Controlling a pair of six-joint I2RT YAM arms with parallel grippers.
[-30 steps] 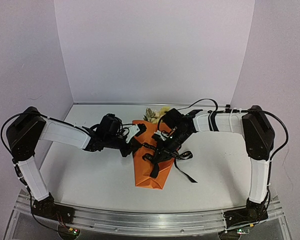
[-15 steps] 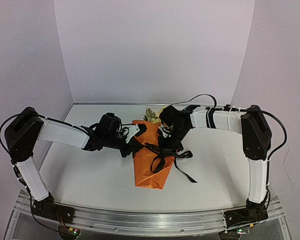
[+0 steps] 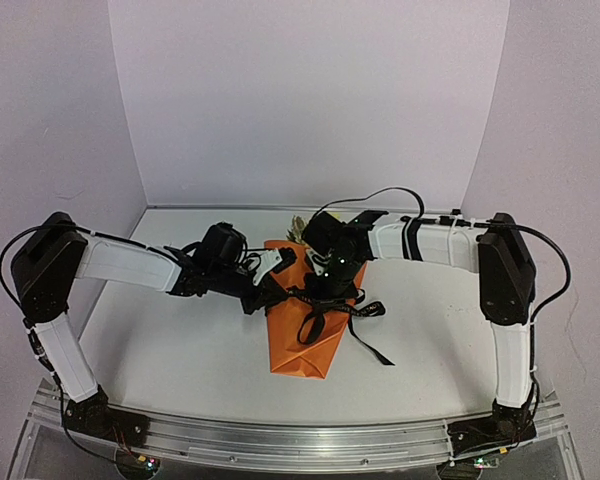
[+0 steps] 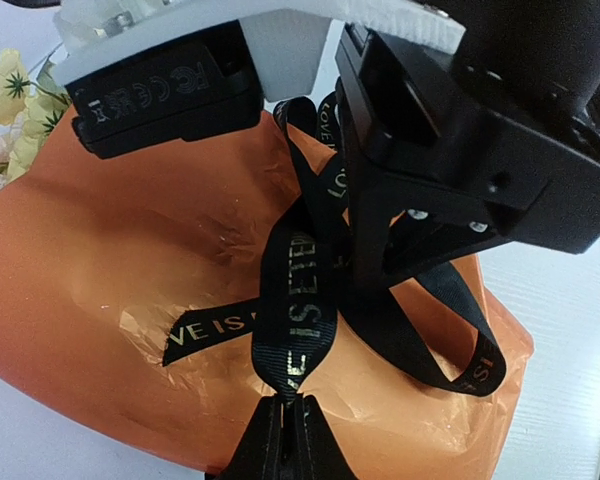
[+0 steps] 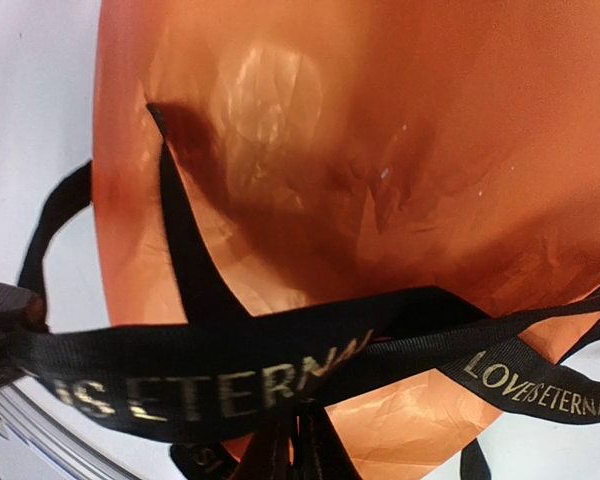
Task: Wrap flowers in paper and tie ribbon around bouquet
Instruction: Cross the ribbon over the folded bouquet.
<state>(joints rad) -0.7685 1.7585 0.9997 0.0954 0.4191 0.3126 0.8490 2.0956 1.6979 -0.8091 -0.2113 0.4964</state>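
The bouquet [image 3: 305,335] is an orange paper [image 4: 130,250] cone lying on the table, with the pale yellow flowers [image 3: 302,226] at its far wide end. The black ribbon [image 3: 327,311] with gold lettering crosses the cone in loops, its tails trailing to the right. My left gripper [image 3: 278,291] is shut on a folded ribbon loop [image 4: 298,310], pinched at the fingertips [image 4: 280,425]. My right gripper [image 3: 332,293] hangs over the cone's middle, shut on a taut ribbon band [image 5: 230,385]. The flowers [image 4: 5,90] peek in at the left wrist view's top left.
The white table [image 3: 180,350] spreads around the cone, bounded by lilac walls at the back and sides. Loose ribbon tails [image 3: 378,353] lie to the right of the cone. The right gripper's black body [image 4: 480,130] looms close above the left fingers.
My right gripper has moved back and left along the cone toward the flowers. The left arm has barely moved.
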